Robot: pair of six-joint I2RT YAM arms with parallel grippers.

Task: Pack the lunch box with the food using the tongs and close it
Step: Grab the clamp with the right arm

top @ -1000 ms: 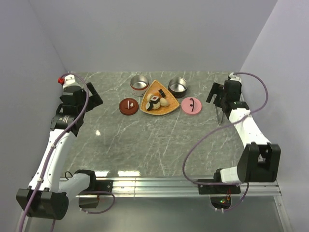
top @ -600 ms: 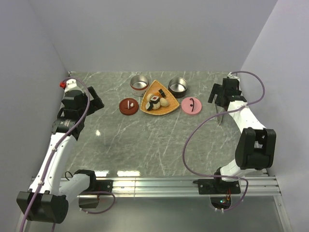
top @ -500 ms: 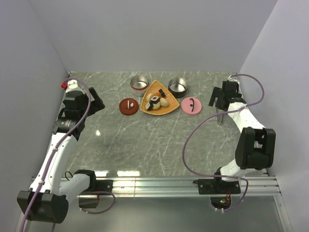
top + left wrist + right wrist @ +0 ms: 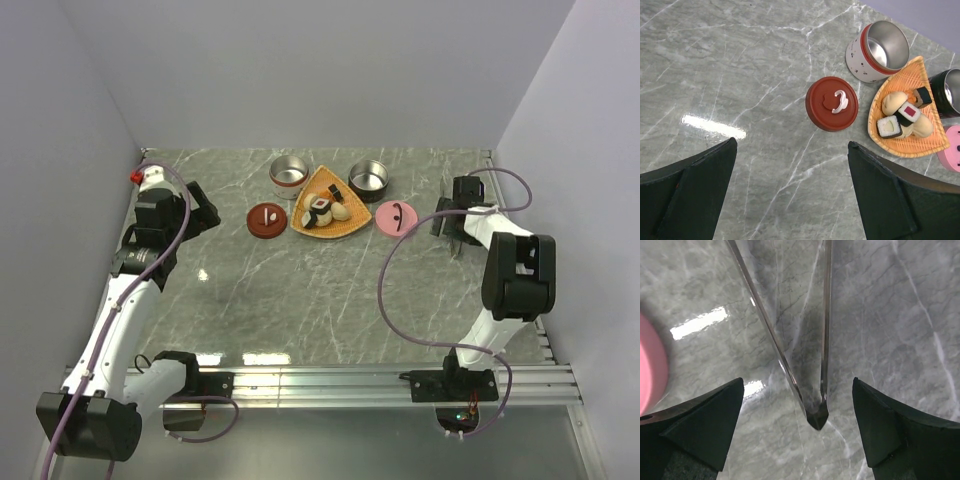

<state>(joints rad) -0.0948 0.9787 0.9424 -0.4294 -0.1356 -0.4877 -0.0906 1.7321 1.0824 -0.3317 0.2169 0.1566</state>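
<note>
The tongs (image 4: 826, 330) lie flat on the marble, joined end (image 4: 817, 417) nearest the camera. My right gripper (image 4: 798, 382) is open, one finger on each side of that end and touching neither arm. From above, the right gripper (image 4: 447, 226) hangs low over the tongs (image 4: 457, 246) at the right. The food (image 4: 902, 112), rice rolls and pale lumps, sits on the orange woven tray (image 4: 930, 145). Two open round tins (image 4: 289, 172) (image 4: 368, 178) of the lunch box stand behind it. My left gripper (image 4: 792, 142) is open and empty, high above the table at the left (image 4: 198, 213).
A red lid (image 4: 832, 103) with a white knob lies left of the tray, a pink lid (image 4: 397, 217) right of it. Near the tongs is the pink lid's edge (image 4: 650, 365). Walls close in on the left, back and right.
The right arm has folded in and brought its gripper down over the tongs' joined end. The left gripper has drifted slightly.
</note>
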